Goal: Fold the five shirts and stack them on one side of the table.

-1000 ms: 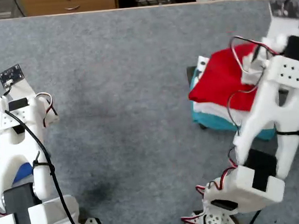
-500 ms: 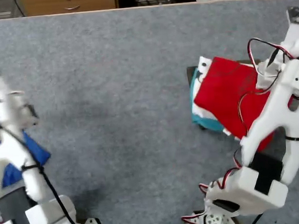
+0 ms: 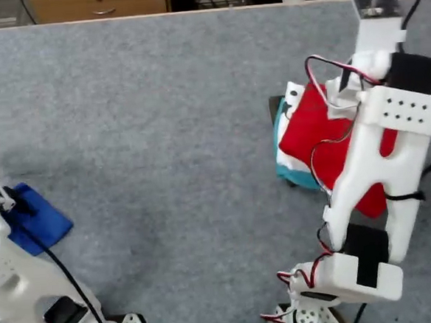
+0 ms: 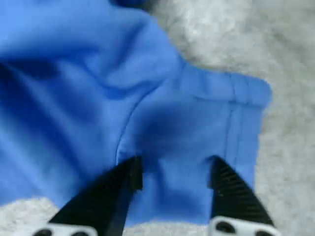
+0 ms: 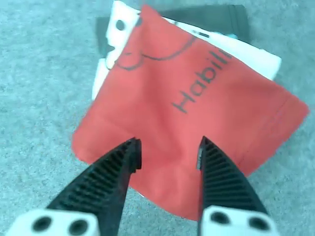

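I count five shirts on the bench (image 3: 159, 99): four in one stack and one lying by itself.

The stack sits in front of the right arm. A red shirt (image 3: 309, 129) (image 5: 187, 132) is on top. It is folded into a rough square and turned askew to the layers below, so one corner hangs past the stack's edge toward the arm's base. It carries dark lettering and a thin line drawing, and a hem seam shows along one side.

Under it a white shirt (image 3: 292, 95) (image 5: 106, 73) with black print pokes out on the stack's far side. A teal shirt (image 3: 294, 172) shows as a strip along the side that faces the open middle of the bench. A dark shirt (image 3: 275, 107) (image 5: 197, 19) peeks out from the very bottom at the far corner.

The right claw (image 5: 167, 147) is over the red shirt with its two fingers apart and nothing between them. The tips do not touch the cloth.

The blue shirt (image 3: 38, 222) (image 4: 172, 123) lies well apart from the stack, across the bench on the left arm's side. It is rumpled rather than flat, with a stitched hem along one edge.

The left claw (image 4: 174, 169) is right over it with its fingers spread, and blue cloth shows in the gap.
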Controlling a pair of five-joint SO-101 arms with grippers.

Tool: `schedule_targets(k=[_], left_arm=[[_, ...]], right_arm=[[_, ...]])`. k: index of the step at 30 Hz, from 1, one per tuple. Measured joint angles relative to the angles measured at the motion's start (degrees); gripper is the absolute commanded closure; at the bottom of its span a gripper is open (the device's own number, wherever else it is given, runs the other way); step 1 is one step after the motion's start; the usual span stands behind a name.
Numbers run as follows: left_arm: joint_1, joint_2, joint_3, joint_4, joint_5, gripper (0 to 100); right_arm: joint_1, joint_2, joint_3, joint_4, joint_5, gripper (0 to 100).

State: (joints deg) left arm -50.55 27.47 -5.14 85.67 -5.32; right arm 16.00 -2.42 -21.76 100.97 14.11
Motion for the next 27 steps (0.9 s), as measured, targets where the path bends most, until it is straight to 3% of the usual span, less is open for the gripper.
schedule_targets(k=[6, 17, 21, 27], left_arm=[[6.1, 7.1, -10.5, 8.8, -3.3, 97], [30.4, 2.6, -11.7, 13.1, 0.0, 94], [28.0, 1.2, -9.8, 14.2, -3.8, 85], [18.3, -0.9, -4.2, 14.2, -15.1, 84]], right_arm=[[-0.7, 0.0, 0.0, 0.0, 0.1, 81.3], [-0.6, 0.0, -4.9, 0.0, 0.1, 81.2], [-0.5, 0.0, -5.0, 0.0, 0.1, 81.2], [1.3, 0.0, -4.6, 0.0, 0.0, 81.2]])
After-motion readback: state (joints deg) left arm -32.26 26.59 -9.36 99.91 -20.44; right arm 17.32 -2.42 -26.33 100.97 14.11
